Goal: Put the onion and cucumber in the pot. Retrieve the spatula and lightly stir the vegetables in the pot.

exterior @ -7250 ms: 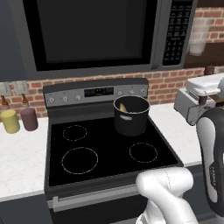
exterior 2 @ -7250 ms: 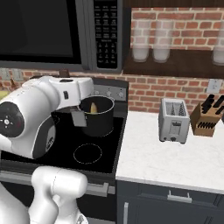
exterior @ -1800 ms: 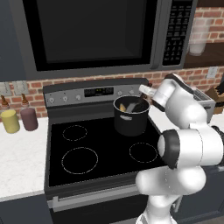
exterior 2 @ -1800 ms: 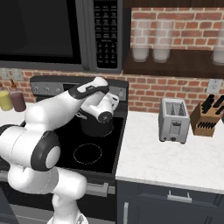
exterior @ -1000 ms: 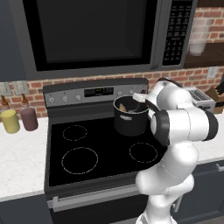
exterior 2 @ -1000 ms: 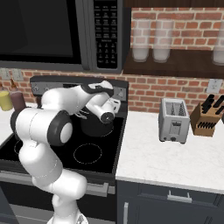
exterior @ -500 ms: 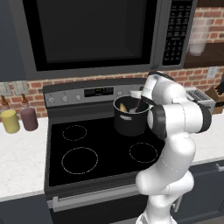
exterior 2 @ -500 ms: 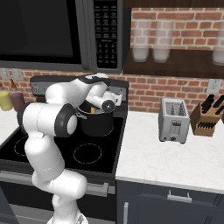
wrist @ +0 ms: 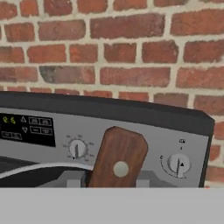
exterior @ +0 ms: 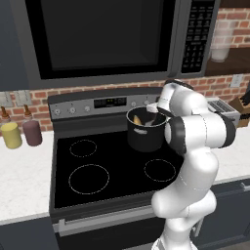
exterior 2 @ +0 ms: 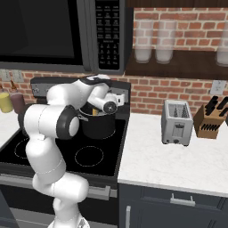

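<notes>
Since the frame half a second before, the arm had folded closer over the pot [exterior: 145, 131], and the claw [exterior: 152, 117] had shifted slightly at the pot's rim. Compared with the earliest frames, the arm had moved in over the pot.

The claw sat at the pot's right rim, pointing roughly level toward the back wall. In the hand view, the rounded end of a reddish-brown wooden handle, the spatula [wrist: 117, 159], rose directly between the claw's two grey fingers [wrist: 72, 178]. Whether the fingers were clamped on the handle or had just let go could not be told from the frames; the handle lay between them.

The pot stood on the back right burner of the stove [exterior: 73, 171], directly below the claw. A yellowish-green piece, the cucumber [exterior: 137, 119], showed inside the pot, to the left of the claw. The onion could not be made out.

Beyond the claw, in the hand view, lay the stove's control panel [wrist: 144, 144] with two knobs and a small display, and behind that a brick wall [wrist: 113, 48]. A toaster [exterior 2: 177, 122] stood on the table [exterior 2: 178, 164] well to the right of the claw.
</notes>
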